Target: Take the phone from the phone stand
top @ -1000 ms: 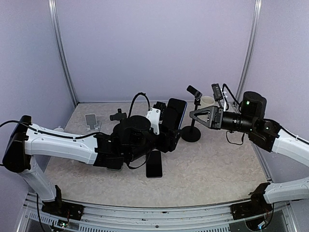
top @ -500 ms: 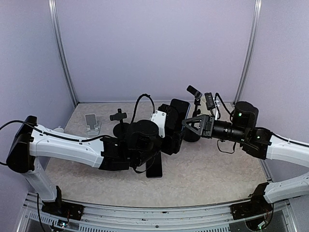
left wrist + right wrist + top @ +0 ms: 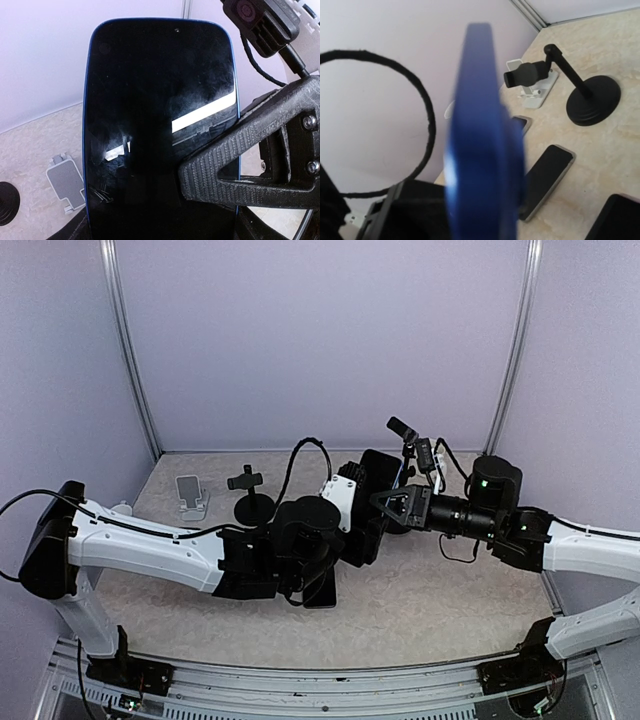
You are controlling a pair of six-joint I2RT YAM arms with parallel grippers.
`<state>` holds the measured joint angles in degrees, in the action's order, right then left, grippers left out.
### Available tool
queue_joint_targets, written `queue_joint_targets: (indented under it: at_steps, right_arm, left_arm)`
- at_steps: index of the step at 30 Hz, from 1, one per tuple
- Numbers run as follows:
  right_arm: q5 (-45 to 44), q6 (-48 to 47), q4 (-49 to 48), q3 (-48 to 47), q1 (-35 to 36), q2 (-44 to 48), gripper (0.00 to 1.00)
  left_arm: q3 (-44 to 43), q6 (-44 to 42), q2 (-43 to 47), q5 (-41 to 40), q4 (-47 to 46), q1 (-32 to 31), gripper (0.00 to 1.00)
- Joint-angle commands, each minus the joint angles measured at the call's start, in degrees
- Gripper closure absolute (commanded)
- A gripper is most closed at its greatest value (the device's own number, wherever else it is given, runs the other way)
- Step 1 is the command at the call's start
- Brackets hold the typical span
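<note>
The phone [image 3: 378, 475], black glass with a blue rim, stands upright and fills the left wrist view [image 3: 160, 125]. Its lower part sits in my left gripper [image 3: 368, 525], whose jaws stand wide across the phone's width; their tips are hidden behind it. My right gripper [image 3: 378, 502] has come in from the right and is shut on the phone's right edge, one ribbed finger [image 3: 225, 170] lying over the glass. In the right wrist view the phone shows edge-on as a blurred blue band [image 3: 482, 150]. No phone stand bears the phone.
A black round-based stand [image 3: 250, 502] and a white stand [image 3: 190, 495] are at the back left. A tall black stand's clamp [image 3: 403, 428] rises behind my right gripper. A second phone [image 3: 547, 180] lies flat on the table, another phone [image 3: 520, 125] beyond it.
My right gripper swung left to the phone and closed on its edge. The left arm shifted a little right, carrying the phone with it.
</note>
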<state>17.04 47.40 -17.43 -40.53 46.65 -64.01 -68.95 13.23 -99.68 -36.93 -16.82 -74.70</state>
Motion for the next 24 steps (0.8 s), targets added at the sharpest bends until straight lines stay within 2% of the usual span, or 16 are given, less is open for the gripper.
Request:
queue_joint_targets:
  at_steps: [1,5,6,12,17,24]
  right_arm:
    - [-2.4,-0.37,1.66,-0.47,-0.12,1.98,1.0]
    - [-0.26,-1.08,3.97,-1.09,-2.29,2.68,1.0]
    - [0.62,-1.01,4.29,-1.04,-3.08,2.78,1.0]
    - [6.93,-2.39,8.71,-1.28,-8.33,3.3,1.0]
    - [16.08,-2.86,11.36,1.13,-12.85,2.74,1.0]
    - [22.92,-6.82,18.28,4.86,-15.24,0.58,1.0]
  left_arm:
    - [-1.05,-0.76,1.02,0.08,-1.95,-0.56,0.48]
    - [1.78,-1.18,3.13,3.14,-2.02,-0.77,0.04]
    - [2.76,-1.35,3.97,5.1,-2.14,-0.8,0.02]
    - [10.12,-1.48,8.14,12.82,-4.48,-1.22,0.01]
    - [15.63,0.3,13.11,16.39,-5.08,-0.56,0.01]
    - [19.61,3.96,20.55,18.11,-1.68,5.39,0.01]
